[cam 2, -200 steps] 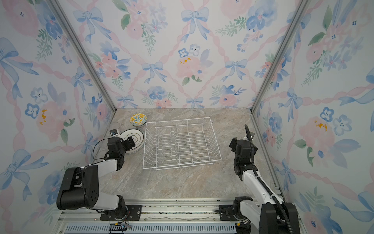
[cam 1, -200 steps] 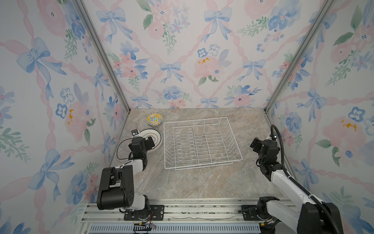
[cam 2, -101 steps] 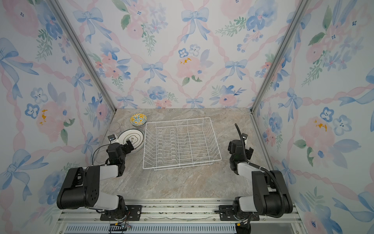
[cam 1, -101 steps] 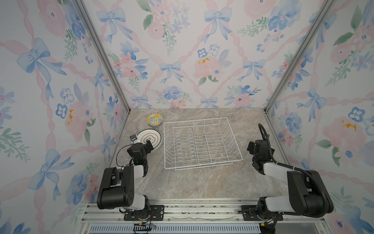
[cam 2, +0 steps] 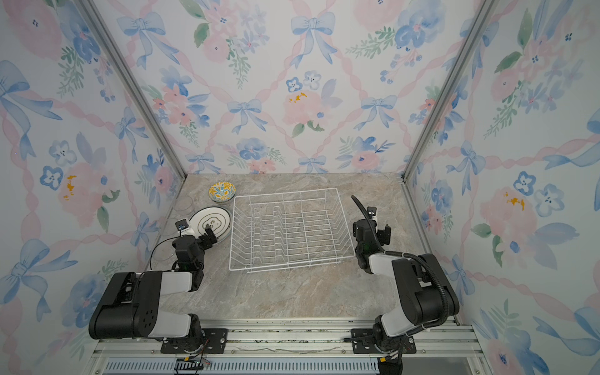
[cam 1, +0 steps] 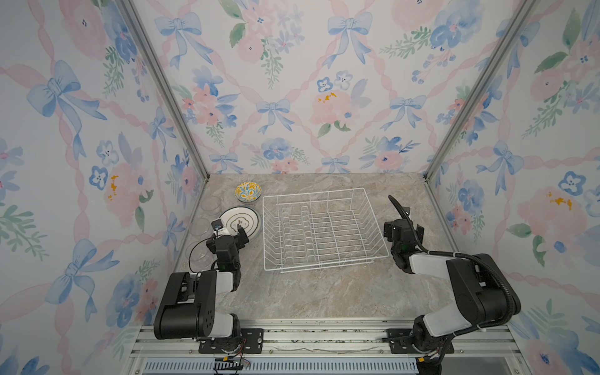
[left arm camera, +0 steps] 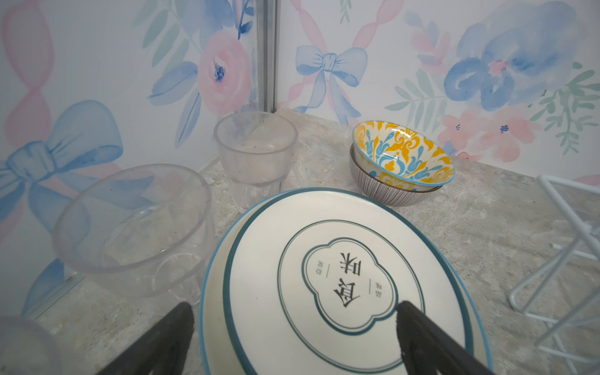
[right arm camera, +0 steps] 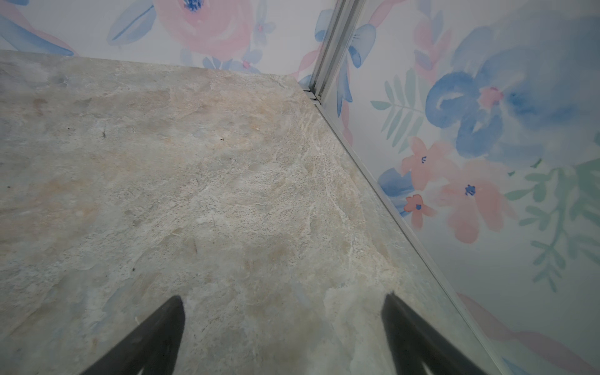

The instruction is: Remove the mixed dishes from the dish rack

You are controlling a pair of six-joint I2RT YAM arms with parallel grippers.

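Enclosure: floral wallpaper with blue bows on three sides; we see nothing of the task on the walls.
Worktop [cam 1: 311, 292]: marbled grey-beige slab, bare on the near side and to the right of the rack.
Dish rack [cam 1: 321, 227]: white wire basket at mid-worktop; in both top views we find its plate prongs and floor empty.
Plates [left arm camera: 324, 276]: white with teal rim bands, stacked flat just left of the rack; we make out at least two rims and cannot count the rest.
Bowls [left arm camera: 402, 156]: yellow-blue floral one nested in a grey-striped one, at the far left corner of the worktop, beyond the plates.
Glasses [left arm camera: 130, 220]: clear, upright, lined along the left wall beside the plates; two plain in the left wrist view [left arm camera: 256, 156], a third only at the picture's edge.
Left gripper [left arm camera: 292, 337]: fingers wide apart, holding nothing, over the near rim of the plate stack.
Right gripper [right arm camera: 282, 328]: fingers wide apart, empty, over bare worktop to the right of the rack.
Step in hand: we judge the unloading complete, with every dish we can see outside the rack.
Next move: we expect it calls only for drawing the left gripper clear without nudging the stack or the glasses beside it; no further grasp looks needed.
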